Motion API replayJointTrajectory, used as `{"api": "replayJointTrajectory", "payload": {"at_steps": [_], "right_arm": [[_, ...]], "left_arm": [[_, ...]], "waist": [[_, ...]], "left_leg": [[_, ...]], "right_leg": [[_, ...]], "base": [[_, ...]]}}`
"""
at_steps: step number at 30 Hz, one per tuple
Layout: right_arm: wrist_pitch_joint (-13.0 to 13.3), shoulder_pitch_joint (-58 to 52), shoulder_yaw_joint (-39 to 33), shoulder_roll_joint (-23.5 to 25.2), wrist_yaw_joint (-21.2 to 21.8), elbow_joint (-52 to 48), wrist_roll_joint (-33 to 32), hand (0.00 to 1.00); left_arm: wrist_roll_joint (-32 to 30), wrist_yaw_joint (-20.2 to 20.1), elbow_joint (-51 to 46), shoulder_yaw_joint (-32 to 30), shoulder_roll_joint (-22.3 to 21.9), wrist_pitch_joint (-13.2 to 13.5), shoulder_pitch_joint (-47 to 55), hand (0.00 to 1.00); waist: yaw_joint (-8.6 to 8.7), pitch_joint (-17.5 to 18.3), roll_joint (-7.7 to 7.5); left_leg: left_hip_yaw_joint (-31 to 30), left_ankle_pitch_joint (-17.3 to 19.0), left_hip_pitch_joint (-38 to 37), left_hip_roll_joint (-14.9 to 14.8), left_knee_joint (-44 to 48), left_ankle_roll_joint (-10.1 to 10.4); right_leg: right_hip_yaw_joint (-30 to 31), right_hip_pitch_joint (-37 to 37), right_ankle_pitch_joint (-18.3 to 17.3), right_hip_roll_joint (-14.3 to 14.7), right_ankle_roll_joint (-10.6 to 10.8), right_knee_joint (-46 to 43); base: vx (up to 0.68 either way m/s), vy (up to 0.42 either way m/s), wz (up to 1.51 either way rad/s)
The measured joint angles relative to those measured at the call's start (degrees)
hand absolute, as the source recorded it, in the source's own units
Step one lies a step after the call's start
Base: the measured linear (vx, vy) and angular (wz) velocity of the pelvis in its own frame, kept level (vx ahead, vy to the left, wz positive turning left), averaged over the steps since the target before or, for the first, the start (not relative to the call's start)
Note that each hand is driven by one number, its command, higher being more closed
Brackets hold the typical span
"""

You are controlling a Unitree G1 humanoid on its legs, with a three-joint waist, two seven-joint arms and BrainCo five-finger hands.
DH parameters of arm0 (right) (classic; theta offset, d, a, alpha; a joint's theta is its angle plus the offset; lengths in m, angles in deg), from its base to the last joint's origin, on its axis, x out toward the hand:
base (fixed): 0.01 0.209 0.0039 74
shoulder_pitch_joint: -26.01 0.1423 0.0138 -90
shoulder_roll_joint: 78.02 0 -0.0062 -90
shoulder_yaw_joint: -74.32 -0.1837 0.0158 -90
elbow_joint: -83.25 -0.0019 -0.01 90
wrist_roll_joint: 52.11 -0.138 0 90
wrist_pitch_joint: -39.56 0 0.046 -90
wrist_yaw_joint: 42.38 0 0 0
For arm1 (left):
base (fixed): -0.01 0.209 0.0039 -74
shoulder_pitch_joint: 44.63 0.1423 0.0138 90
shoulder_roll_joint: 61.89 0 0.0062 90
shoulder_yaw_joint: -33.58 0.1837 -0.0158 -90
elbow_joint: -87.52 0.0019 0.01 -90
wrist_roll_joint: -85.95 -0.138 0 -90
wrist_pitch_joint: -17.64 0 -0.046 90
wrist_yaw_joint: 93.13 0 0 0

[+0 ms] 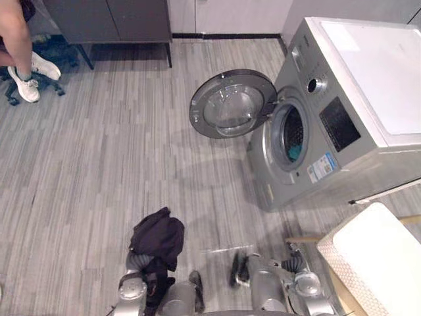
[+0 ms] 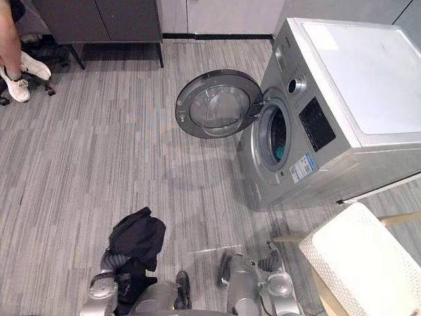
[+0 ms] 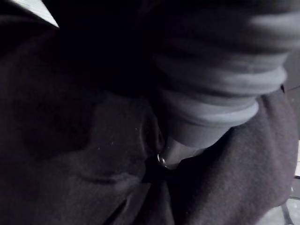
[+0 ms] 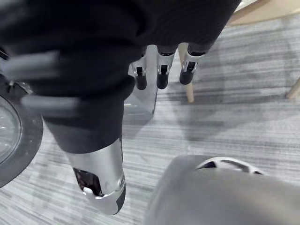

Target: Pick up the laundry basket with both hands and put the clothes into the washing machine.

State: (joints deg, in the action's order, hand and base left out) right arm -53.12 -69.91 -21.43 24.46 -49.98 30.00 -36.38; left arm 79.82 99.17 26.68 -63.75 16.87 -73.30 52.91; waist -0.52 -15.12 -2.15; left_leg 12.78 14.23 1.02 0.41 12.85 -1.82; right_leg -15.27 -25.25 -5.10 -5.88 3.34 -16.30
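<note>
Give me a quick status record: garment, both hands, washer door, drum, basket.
dark garment: draped over the left hand, low on the robot's left
left hand: buried in the cloth, fingers hidden
right hand: fingers straight, holding nothing
washer door: swung fully open
drum: something teal inside
basket: white, on the robot's right, neither hand on it

the sticker on the washing machine is illegible.

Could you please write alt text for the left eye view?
A dark garment hangs over the robot's left arm above grey plank floor, facing a silver washing machine whose round door stands open. A white laundry basket sits at lower right.
</note>
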Motion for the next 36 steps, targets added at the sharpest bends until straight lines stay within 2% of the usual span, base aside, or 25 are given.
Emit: {"api": "replayJointTrajectory", "payload": {"at_steps": [1,2,3,5,6,7,8,10,12,13,15,16,18,19,20,22,26,27,28,29,30,31,32,34,36], "right_arm": [[-0.12,-0.09,-0.06,-0.17,0.01,0.00,0.00,0.00],[-0.12,-0.07,-0.06,-0.20,0.02,-0.03,0.00,0.00],[-0.13,-0.27,0.01,-0.19,0.07,-0.26,0.02,0.00],[-0.09,-0.11,0.03,0.12,0.11,-3.44,0.03,0.00],[-0.09,-0.62,0.03,0.08,0.13,-4.86,0.13,0.00],[-0.07,-1.44,0.17,-0.15,0.14,-7.03,0.21,0.00],[0.10,-2.19,1.64,-0.18,-0.05,-10.18,0.32,0.00],[0.29,-1.96,1.66,-0.34,-0.25,-13.29,0.36,0.00],[0.91,-1.92,1.64,-0.12,-0.99,-14.08,0.27,0.00],[0.82,-2.06,1.50,0.43,-1.21,-13.57,0.12,0.00],[0.14,-3.11,1.20,1.18,-1.24,-13.08,0.10,0.00],[0.06,-3.60,1.17,1.43,-1.41,-13.07,0.11,0.00],[0.04,-4.39,0.96,1.01,-1.74,-12.68,0.10,0.00],[0.04,-3.84,0.68,0.83,-2.19,-11.44,0.11,0.00],[-0.17,-3.66,0.77,3.01,-2.24,-9.99,0.10,0.00],[0.00,-5.27,1.32,4.01,-2.21,-10.00,0.10,0.00],[0.37,-4.08,1.30,4.54,-2.24,-9.97,0.10,0.00],[0.37,-3.85,1.34,4.59,-2.21,-9.65,0.10,0.00],[0.40,-2.57,1.36,4.42,-2.22,-7.39,0.11,0.00],[0.42,-0.56,1.94,3.82,-2.21,-3.78,0.13,0.00],[0.34,0.41,2.42,3.50,-2.13,-1.59,0.15,0.00],[0.24,2.52,2.55,3.02,-2.07,1.51,0.19,0.00],[0.18,3.94,2.53,2.46,-2.06,4.05,0.25,0.00],[0.11,4.46,2.28,1.55,-2.08,5.36,0.40,0.00],[0.12,4.38,2.05,-0.06,-2.12,5.76,0.41,0.00]], "left_arm": [[0.00,-0.20,-0.04,0.45,-0.28,0.09,-0.96,1.00],[-0.01,-0.39,-0.19,0.57,-0.37,0.15,-1.20,1.00],[-0.16,-1.06,-0.51,1.26,-0.47,0.24,-1.38,1.00],[-0.30,-1.23,-0.57,2.19,-1.08,0.13,-1.54,1.00],[-0.51,-1.46,-0.70,2.12,-2.26,0.05,-1.21,1.00],[-0.69,-2.00,-1.75,2.09,-3.64,-0.03,-0.34,1.00],[-0.70,-2.38,-4.12,2.62,-4.62,0.20,1.56,1.00],[-0.71,-2.60,-5.76,4.02,-4.98,0.23,1.73,1.00],[-0.80,-3.43,-7.00,4.07,-5.34,0.29,1.10,1.00],[-0.90,-3.50,-7.21,4.56,-5.34,0.29,1.18,1.00],[-1.26,-3.61,-7.17,5.05,-5.59,0.27,1.42,1.00],[-1.29,-3.66,-7.15,5.75,-5.62,0.27,1.31,1.00],[-1.29,-3.64,-6.97,6.72,-6.11,0.32,0.97,1.00],[-1.30,-3.56,-5.63,6.97,-6.71,0.21,1.23,1.00],[-1.34,-3.53,-4.45,6.96,-5.45,0.02,1.20,1.00],[-1.40,-3.53,-4.50,7.00,-5.30,0.10,1.44,1.00],[-1.39,-3.53,-5.71,7.24,-4.03,0.15,1.14,1.00],[-1.39,-3.52,-6.09,7.23,-3.74,0.15,1.04,1.00],[-1.40,-3.52,-6.30,7.20,-2.99,0.19,0.61,1.00],[-1.35,-3.49,-6.29,7.12,-2.20,0.22,0.20,1.00],[-1.34,-3.49,-6.26,6.97,-1.71,0.23,-0.01,1.00],[-1.35,-3.50,-6.09,6.93,-1.06,0.22,-0.29,1.00],[-1.34,-3.51,-6.09,6.65,-0.81,0.24,-0.20,1.00],[-1.33,-3.55,-4.82,6.57,0.51,0.30,-1.32,1.00],[-1.36,-3.55,-2.36,6.59,0.54,0.31,-2.83,1.00]], "waist": [[1.16,0.04,-0.22],[1.79,0.10,0.12],[2.50,0.24,0.75],[2.47,-0.13,2.18],[2.85,-0.46,2.66],[2.66,-0.59,3.47],[1.69,-0.47,3.61],[0.60,-0.29,3.41],[-0.52,-0.19,2.73],[-1.03,-0.15,2.59],[-1.47,-0.09,2.49],[-1.79,0.00,2.48],[-1.94,0.70,3.68],[-2.46,1.09,4.18],[-1.56,2.08,1.78],[-1.87,3.19,-0.08],[-2.06,4.66,-1.25],[-1.81,4.75,-1.40],[-1.57,4.84,-1.40],[-1.62,4.94,-1.52],[-1.59,4.99,-1.60],[-1.26,4.89,-1.41],[-0.05,4.95,-0.86],[0.17,4.96,-0.51],[1.65,4.82,0.28]], "left_leg": [[-1.77,0.35,-1.93,0.58,-1.37,0.60],[-2.63,0.67,-2.72,0.55,-2.04,1.15],[-3.30,1.65,-4.01,-0.39,-2.19,2.85],[-2.45,1.69,-3.39,-3.42,5.44,6.15],[-1.41,0.95,-2.11,-5.06,14.17,7.36],[-1.09,-2.26,0.57,-8.05,26.06,9.58],[-1.00,-5.34,5.02,-11.83,39.79,8.72],[-0.48,-3.97,11.17,-14.70,50.49,6.72],[0.37,-2.34,16.95,-16.05,50.21,4.04],[0.49,-1.53,18.52,-16.68,45.75,2.80],[-0.52,-0.99,18.32,-16.04,34.51,2.46],[-3.32,-1.28,18.13,-14.36,25.20,2.93],[-12.93,-4.36,16.18,-11.53,8.74,7.05],[-15.59,-11.40,14.32,-11.28,5.93,10.61],[-13.32,-8.39,13.54,-9.74,7.69,9.54],[-8.62,-5.11,12.58,-9.55,11.49,7.98],[4.30,-0.01,11.08,-12.19,15.37,5.45],[6.82,0.18,10.44,-12.73,15.14,5.14],[10.58,0.30,9.24,-13.47,14.77,4.88],[15.34,0.47,7.41,-14.21,13.00,4.55],[17.81,0.48,6.42,-14.50,12.14,4.53],[21.54,0.48,4.33,-14.67,10.93,4.53],[22.73,0.49,3.09,-14.85,10.45,4.52],[20.71,0.47,2.45,-14.31,9.72,4.55],[20.14,0.14,1.71,-14.76,9.71,5.13]], "right_leg": [[0.04,0.23,5.41,0.26,-0.68,3.44],[0.15,0.52,7.99,0.43,-2.21,3.55],[0.04,1.20,9.87,1.24,-7.17,1.99],[-1.79,2.44,4.40,1.87,-9.10,-3.99],[-2.35,5.51,2.71,2.75,-9.52,-4.72],[-2.55,9.24,1.72,4.33,-10.11,-4.24],[-0.44,13.48,-0.24,6.03,-10.34,-2.98],[2.45,17.26,-1.67,7.21,-10.18,-1.27],[6.09,19.28,-2.12,7.09,-9.49,0.75],[8.10,20.65,-2.55,6.68,-8.73,1.63],[11.29,22.50,-3.36,5.84,-7.37,1.63],[13.48,22.97,-4.32,4.98,-5.76,1.23],[17.56,21.54,-6.83,5.01,-2.46,-1.15],[20.64,20.70,-8.79,5.80,-0.62,-3.10],[22.13,20.86,-9.12,3.71,0.13,-3.51],[25.23,21.13,-9.24,2.31,1.55,-3.50],[30.88,16.71,-6.38,1.48,4.51,-2.68],[29.92,15.55,-5.41,1.29,4.76,-2.72],[23.98,13.17,-3.13,0.50,4.10,-2.45],[14.19,11.53,-1.94,-1.02,2.32,-2.63],[8.18,10.82,-1.79,-2.18,1.06,-3.02],[-3.09,10.91,-1.84,-4.69,-1.60,-3.57],[-10.32,11.45,-0.87,-6.66,-3.08,-3.64],[-13.32,11.10,-0.29,-6.43,-3.01,-4.24],[-12.23,11.03,-0.64,-5.46,-2.97,-4.20]], "base": [[0.52,-0.048,0.63],[0.58,-0.092,0.66],[0.60,-0.125,0.29],[0.61,-0.157,0.16],[0.59,-0.163,0.09],[0.58,-0.133,-0.26],[0.53,-0.046,-0.49],[0.45,0.015,-0.83],[0.41,0.065,-0.83],[0.33,0.151,-0.88],[0.30,0.222,-0.91],[0.25,0.329,-0.87],[0.23,0.396,-1.16],[0.20,0.427,-1.26],[0.20,0.396,-1.08],[0.21,0.322,-0.91],[0.10,0.271,-1.60],[0.05,0.205,-1.92],[0.04,0.143,-1.90],[0.03,0.138,-1.95],[0.02,0.084,-1.88],[0.03,0.054,-1.60],[0.03,0.024,-1.44],[0.05,-0.095,-1.00],[0.07,-0.160,-0.58]]}}
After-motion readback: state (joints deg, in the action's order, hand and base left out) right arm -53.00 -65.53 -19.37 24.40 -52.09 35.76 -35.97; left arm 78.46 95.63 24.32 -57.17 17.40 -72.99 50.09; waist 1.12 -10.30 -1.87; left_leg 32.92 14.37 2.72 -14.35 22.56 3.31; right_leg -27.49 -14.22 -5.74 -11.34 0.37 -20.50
